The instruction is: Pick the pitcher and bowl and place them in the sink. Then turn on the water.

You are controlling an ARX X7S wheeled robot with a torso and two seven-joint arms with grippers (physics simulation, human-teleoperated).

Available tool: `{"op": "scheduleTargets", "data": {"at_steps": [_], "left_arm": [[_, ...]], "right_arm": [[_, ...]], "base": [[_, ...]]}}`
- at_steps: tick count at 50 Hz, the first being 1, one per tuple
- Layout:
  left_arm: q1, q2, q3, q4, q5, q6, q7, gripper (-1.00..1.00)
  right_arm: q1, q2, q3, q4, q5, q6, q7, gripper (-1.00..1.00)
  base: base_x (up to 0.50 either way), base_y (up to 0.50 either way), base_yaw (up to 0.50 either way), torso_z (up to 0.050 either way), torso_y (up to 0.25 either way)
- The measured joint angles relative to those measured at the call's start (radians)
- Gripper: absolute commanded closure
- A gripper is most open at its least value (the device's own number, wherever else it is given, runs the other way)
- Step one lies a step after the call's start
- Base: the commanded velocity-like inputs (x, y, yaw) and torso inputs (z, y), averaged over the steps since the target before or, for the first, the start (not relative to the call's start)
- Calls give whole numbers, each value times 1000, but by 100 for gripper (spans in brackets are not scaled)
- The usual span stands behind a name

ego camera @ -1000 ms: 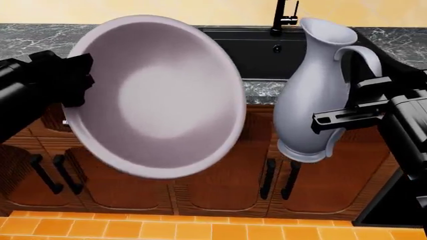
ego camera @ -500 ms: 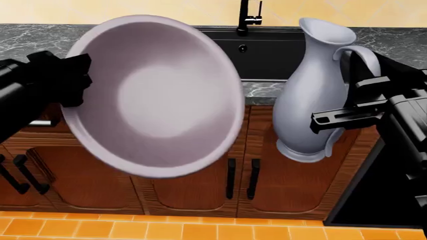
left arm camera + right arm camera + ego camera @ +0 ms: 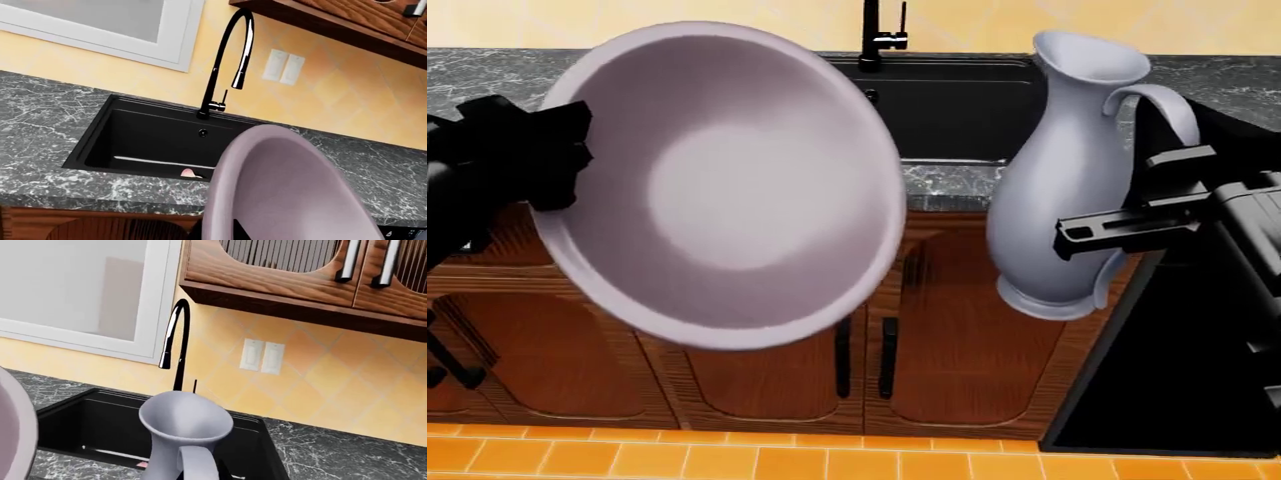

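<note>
A: How far along is it?

B: Both things are picked up, neither is placed. On the left, the left tool [image 3: 561, 165] is clamped on the rim of the bowl [image 3: 721, 185], held tilted in the air in front of the cabinets.

A: And the sink?

B: The sink [image 3: 961, 100] sits behind, set in the tabletop [image 3: 467, 75], with the faucet [image 3: 874, 35] at its back and no water running.

A: The right side?

B: The right tool [image 3: 1121, 235] is clamped on the pitcher [image 3: 1061, 175], upright, short of the basin. Placing both and turning on the water remain.
</note>
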Motion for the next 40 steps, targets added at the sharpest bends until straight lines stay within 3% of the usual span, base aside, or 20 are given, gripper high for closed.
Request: {"op": "scheduleTargets", "data": {"at_steps": [13,40], "left_arm": [[-71,-20,21,-13,-29,-14,-27,100],[-151,-34,52,-40,-39,-35,-39,100]], "right_arm": [[80,11,-22,35,35,28,18,100],[166,9,-58,67,68,58,41,100]], "base": [[2,-59,0,1,1],[13,-435,0,0,2]]}}
